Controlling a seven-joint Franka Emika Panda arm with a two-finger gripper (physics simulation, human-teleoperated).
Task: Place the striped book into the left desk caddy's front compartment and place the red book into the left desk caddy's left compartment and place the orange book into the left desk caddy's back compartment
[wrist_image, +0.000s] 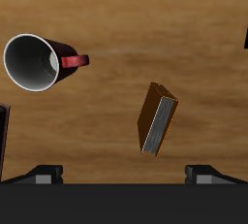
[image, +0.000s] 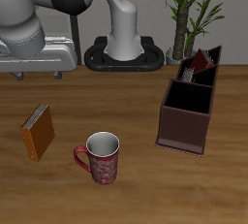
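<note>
My gripper [wrist_image: 124,175], fingers spread and empty, hangs above the orange book [wrist_image: 157,118] lying near the mug [wrist_image: 34,61]; a skewed descent could nudge the book aside.

One orange book [image: 38,132] lies on the table [image: 126,194], directly under the pincer in the wrist view, where it shows as the single book [wrist_image: 157,118] there. One mug [image: 101,158] stands beside it, a little off to the side of the pincer. One desk caddy [image: 189,102] sits well away from the pincer, across the table. Two books show inside it: one red book [image: 201,62] and one striped book [image: 184,72], both in its farther sections. One potted plant [image: 194,10] stands behind the table.
</note>
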